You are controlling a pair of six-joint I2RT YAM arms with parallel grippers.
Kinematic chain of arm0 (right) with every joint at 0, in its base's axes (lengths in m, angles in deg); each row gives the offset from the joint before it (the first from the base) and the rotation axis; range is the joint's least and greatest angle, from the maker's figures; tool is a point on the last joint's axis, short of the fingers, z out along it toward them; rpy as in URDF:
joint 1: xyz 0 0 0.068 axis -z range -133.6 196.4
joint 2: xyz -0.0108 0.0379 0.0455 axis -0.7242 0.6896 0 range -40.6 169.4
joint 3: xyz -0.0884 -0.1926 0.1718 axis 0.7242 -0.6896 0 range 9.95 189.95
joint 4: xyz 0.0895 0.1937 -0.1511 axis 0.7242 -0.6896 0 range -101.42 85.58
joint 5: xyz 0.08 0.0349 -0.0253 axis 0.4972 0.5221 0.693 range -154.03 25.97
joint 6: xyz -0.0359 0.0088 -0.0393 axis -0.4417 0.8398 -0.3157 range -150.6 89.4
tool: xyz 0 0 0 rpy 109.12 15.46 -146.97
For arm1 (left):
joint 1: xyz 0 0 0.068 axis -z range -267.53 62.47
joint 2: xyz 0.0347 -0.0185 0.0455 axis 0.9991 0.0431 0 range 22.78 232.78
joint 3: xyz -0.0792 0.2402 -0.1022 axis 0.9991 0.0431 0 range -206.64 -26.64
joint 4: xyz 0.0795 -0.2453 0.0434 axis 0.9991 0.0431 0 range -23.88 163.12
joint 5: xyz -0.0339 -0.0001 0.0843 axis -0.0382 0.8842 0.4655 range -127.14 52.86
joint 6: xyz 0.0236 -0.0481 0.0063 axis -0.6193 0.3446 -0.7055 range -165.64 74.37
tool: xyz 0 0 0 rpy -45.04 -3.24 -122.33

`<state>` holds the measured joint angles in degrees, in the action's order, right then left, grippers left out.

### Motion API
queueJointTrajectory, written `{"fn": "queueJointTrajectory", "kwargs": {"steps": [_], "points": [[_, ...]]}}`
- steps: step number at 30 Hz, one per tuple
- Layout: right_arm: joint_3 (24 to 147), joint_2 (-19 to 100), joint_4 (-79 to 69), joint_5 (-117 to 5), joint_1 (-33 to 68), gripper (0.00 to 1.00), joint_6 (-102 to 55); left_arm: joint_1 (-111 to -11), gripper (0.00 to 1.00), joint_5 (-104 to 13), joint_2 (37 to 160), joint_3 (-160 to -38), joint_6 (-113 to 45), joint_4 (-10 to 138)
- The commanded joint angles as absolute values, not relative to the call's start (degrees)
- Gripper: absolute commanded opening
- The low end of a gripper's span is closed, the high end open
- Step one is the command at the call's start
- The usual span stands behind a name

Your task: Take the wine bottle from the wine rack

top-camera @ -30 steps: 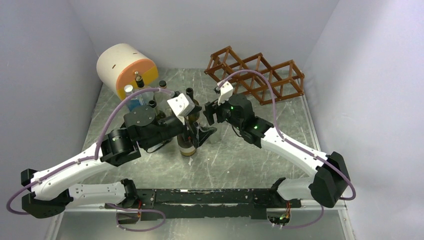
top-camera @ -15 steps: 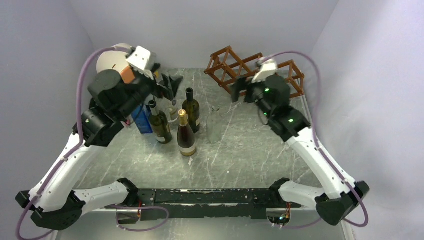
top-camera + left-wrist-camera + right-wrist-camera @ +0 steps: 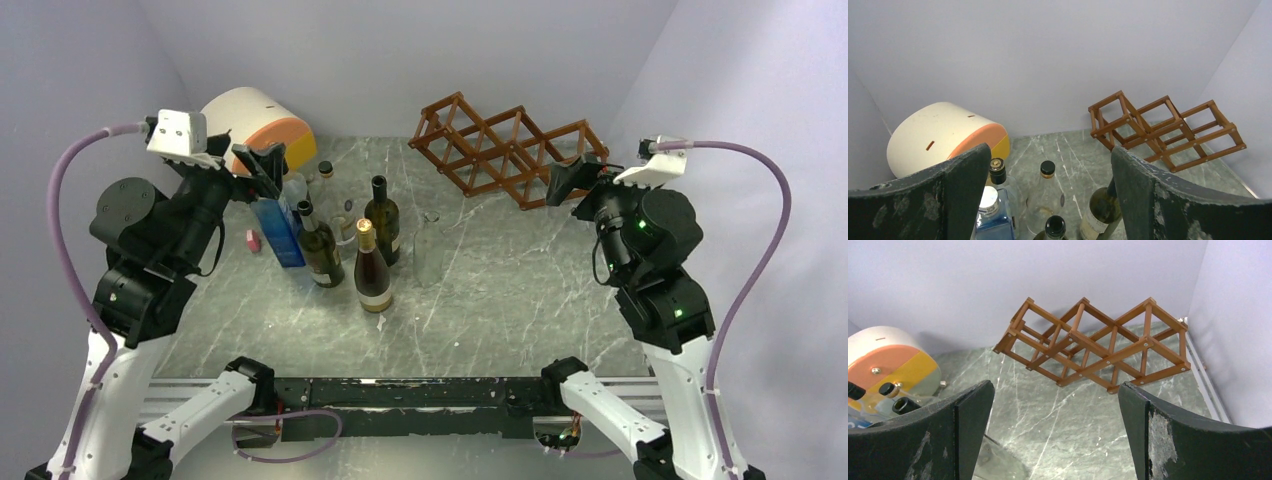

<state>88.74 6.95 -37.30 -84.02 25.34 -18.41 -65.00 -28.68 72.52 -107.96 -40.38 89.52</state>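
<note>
Since 1 second earlier, both arms have lifted off the bottle cluster and drawn back to their own sides, and the left hand (image 3: 258,160) has come away from the gold-capped wine bottle (image 3: 372,272).

Left hand: fingers spread wide, nothing held, raised in the air well to the left of the wine rack (image 3: 1145,345).

Right hand (image 3: 572,178): fingers spread fully apart, nothing held, raised just beside the rack's right end in the overhead view.

Wine rack: on the bench (image 3: 500,300), at the rear wall.

Wine bottle: upright on the bench, left of the rack and nearer the arm bases, well apart from it.

2 dark bottles (image 3: 382,222) (image 3: 320,255) stand upright just beside the wine bottle, on its side away from the arm bases. A clear glass vessel (image 3: 428,255) stands between the wine bottle and the rack. A white-and-orange cylinder (image 3: 250,120) lies far left of the rack, also at the rear wall.
</note>
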Motion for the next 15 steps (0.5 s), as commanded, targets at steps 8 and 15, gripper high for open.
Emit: {"fn": "queueJointTrajectory", "kwargs": {"steps": [8,15], "points": [[87.47,6.09,-35.89,-83.49,25.59,1.0,-19.35,-65.42,0.93,-29.8,69.93,-105.47,-39.39,87.29],[84.95,3.65,-33.66,-81.79,25.56,1.0,-19.6,-65.38,0.93,-30.63,69.65,-105.09,-39.31,87.47]]}}
